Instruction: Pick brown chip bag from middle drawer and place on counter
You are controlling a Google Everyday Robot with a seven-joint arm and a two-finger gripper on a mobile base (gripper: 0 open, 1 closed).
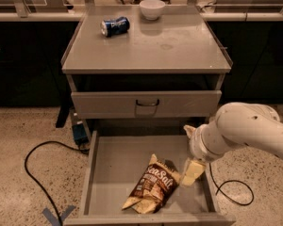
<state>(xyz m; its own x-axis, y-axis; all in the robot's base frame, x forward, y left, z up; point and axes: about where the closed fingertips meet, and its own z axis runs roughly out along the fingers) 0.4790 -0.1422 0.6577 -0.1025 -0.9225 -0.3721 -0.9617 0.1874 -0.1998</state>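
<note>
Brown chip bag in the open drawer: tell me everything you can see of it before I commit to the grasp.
The crinkled brown foil chip bag, with tan-yellow ends and white "Sea Salt" script, lies flat on the smooth floor of the open grey metal drawer, towards the front and right of centre. It lies at an angle, one end pointing front-left, the other back-right. The cream gripper hangs low in the drawer right beside the back-right end. Whether they touch cannot be told. Nothing rests on the bag.

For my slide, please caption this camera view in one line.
The gripper hangs in the open middle drawer beside the brown chip bag; blue can and white bowl on the counter.
</note>
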